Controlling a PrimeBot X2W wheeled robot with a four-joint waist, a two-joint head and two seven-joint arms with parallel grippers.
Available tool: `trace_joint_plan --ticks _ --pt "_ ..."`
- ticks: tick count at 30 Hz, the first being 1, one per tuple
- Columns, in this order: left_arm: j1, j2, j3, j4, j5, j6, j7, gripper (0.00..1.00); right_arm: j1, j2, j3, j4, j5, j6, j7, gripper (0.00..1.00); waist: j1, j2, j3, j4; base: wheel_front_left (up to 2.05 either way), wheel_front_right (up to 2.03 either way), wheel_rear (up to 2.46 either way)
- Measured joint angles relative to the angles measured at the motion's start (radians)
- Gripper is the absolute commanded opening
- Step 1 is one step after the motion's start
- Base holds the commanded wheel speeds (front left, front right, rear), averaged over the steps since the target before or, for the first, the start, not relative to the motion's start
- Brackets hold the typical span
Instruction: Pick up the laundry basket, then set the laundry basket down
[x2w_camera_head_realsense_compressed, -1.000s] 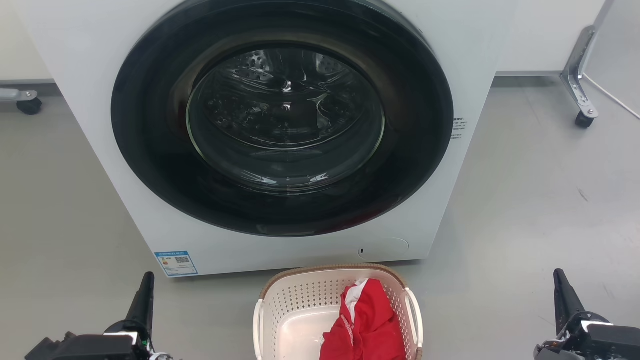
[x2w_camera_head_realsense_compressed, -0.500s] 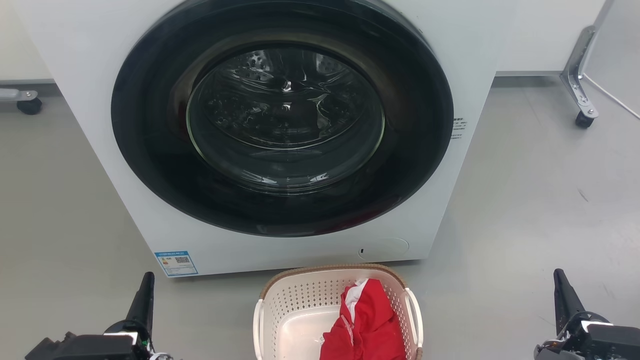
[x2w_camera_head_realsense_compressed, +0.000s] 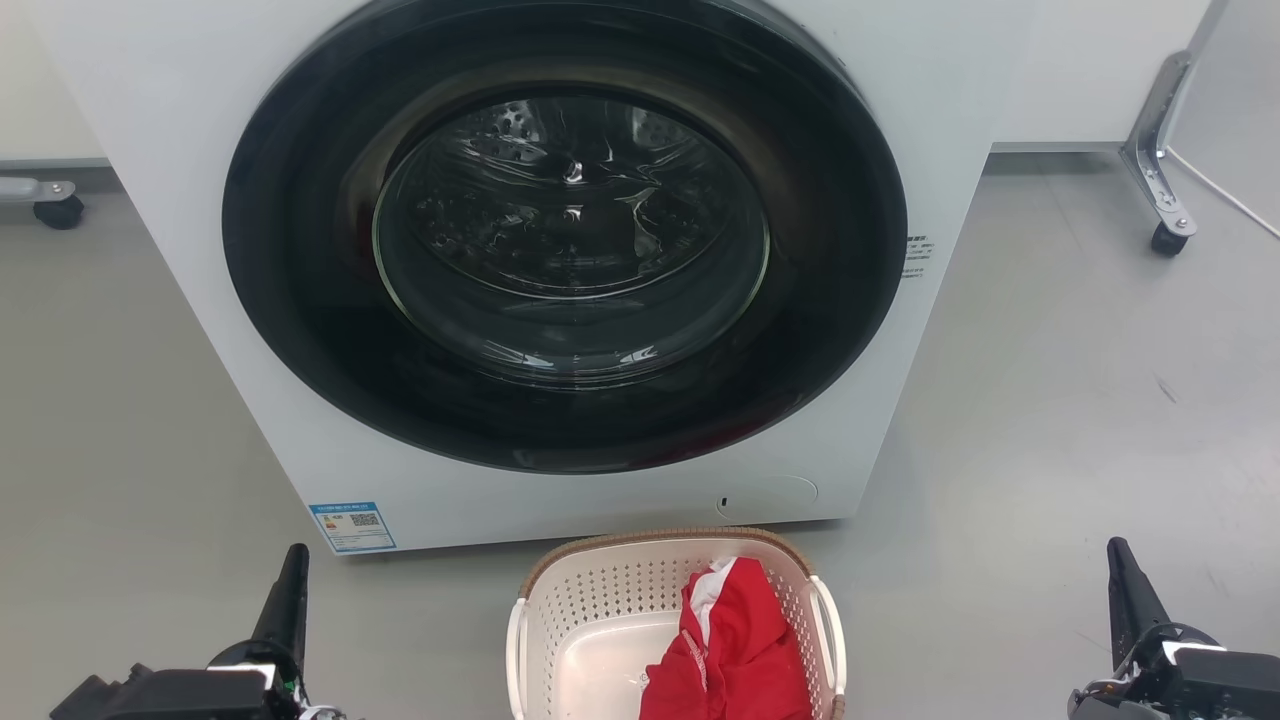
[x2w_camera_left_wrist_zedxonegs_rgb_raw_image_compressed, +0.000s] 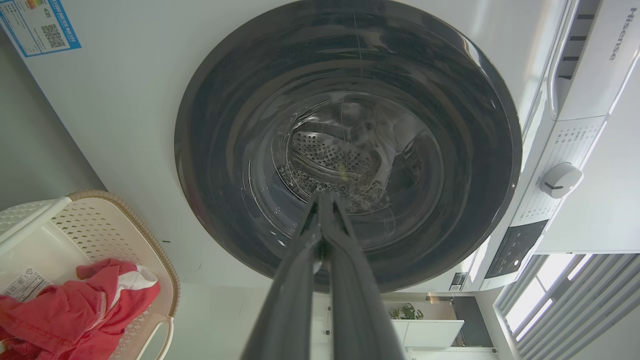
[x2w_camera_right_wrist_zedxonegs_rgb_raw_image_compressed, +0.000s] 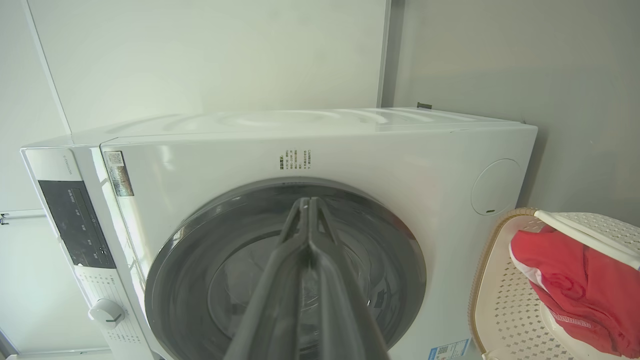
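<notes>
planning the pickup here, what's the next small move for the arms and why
Probably swing both grippers inward toward the basket's handles, opening them on the way. The basket sits on the floor before the washer, ungrasped. The left gripper and right gripper are shut and well out to either side of it, each facing the washer.

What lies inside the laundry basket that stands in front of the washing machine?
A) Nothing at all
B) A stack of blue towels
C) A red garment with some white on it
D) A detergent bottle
C: a crumpled red garment with a white edge lies in the right part of the laundry basket, which stands on the floor before the washing machine.
</notes>
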Motion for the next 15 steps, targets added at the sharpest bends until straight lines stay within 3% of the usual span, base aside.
trace_joint_plan --ticks 15 --pt "0.000 0.000 0.000 0.000 0.000 0.000 0.000 0.00 0.000 0.000 0.000 0.000 0.000 0.000 0.000 0.00 0.0000 0.0000 0.000 0.000 0.00 0.00 0.00"
